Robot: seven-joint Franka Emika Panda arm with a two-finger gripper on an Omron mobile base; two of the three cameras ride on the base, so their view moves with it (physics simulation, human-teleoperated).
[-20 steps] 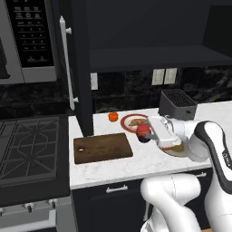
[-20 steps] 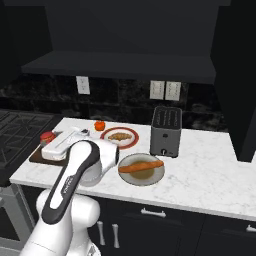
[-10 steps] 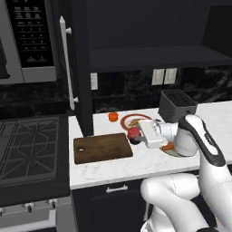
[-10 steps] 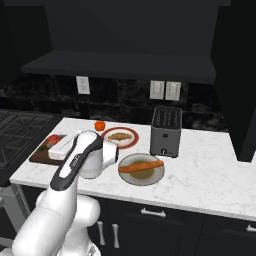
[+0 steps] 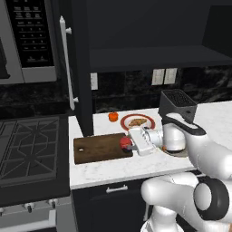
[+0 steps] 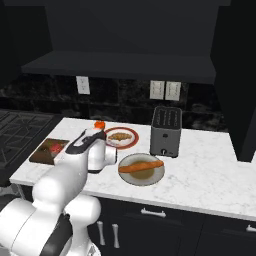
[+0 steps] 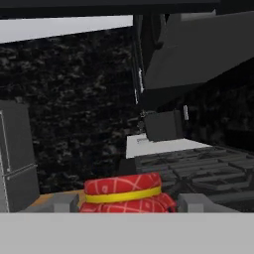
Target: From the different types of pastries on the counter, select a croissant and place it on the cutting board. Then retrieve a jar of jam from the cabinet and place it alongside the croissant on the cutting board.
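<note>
On the white marble counter [image 5: 113, 170], the gripper [image 5: 128, 144] pinches the jar of jam [image 5: 125, 143] over the cutting board's [image 5: 97, 149] right end. The hand view reveals the jar's yellow band; the right base view shows the croissant [image 6: 119, 136] on 1 red-rimmed plate [image 6: 131, 142] and an orange stick [image 6: 140, 165] on another.

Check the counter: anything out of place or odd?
One thing: the croissant sits on its red-rimmed plate behind the gripper, not on the cutting board, while the gripper holds the jar of jam at the board's right end. Nothing looks spilled or tipped.
</note>
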